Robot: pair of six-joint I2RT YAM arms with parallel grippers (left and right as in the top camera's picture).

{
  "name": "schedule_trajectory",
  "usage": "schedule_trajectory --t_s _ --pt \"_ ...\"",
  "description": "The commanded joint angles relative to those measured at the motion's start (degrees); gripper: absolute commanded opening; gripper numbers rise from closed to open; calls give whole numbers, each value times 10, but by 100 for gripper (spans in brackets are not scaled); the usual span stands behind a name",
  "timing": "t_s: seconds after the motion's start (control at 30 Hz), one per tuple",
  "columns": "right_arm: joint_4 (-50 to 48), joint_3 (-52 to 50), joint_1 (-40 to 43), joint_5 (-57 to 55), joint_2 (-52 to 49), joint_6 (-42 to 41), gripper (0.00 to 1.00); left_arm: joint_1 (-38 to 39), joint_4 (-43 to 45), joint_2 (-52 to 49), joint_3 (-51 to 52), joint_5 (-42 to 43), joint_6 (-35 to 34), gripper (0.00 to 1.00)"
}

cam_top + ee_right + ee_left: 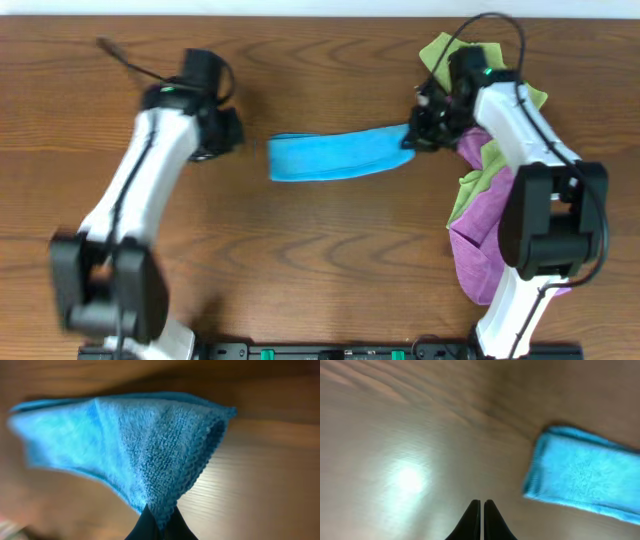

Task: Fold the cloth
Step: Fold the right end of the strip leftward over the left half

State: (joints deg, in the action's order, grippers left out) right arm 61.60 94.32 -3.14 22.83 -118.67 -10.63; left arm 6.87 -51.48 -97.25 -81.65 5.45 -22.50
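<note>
Just beside the pile of lime-green and purple cloths [478,185]: the cloth [335,157] lies as a narrow sky-blue band on the surface [330,260].
At the band's end nearest the pile: the right end effector [159,515] is pinched shut on the cloth, which tents up into the jaws.
Past the band's end farthest from the pile: the left end effector [481,504] is closed on nothing, apart from the fabric.
Risk, slip: the bite looks thin (only an edge), so a pull may free it.
Risk, slide: nothing pins the end away from the pile, so the whole band may drag instead of folding.
Risk, snag: the right arm hangs over the pile and could catch it.
Surface: brown wood grain, glossy, with glare.
Room: only a pale strip beyond the pile; otherwise I cannot tell.
</note>
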Motion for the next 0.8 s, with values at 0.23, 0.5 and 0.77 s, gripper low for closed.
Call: schedule_trajectory --t_s 0.23,0.5,0.77 --pt "23 71 -89 -205 -10 10 2 -19 -42 177 -4 4 2 6" --pt "-36 71 -253 -323 -44 26 1 -19 -67 232 -4 4 2 6" --pt "-44 71 -297 -307 -50 67 1 -19 -86 237 -4 4 2 6"
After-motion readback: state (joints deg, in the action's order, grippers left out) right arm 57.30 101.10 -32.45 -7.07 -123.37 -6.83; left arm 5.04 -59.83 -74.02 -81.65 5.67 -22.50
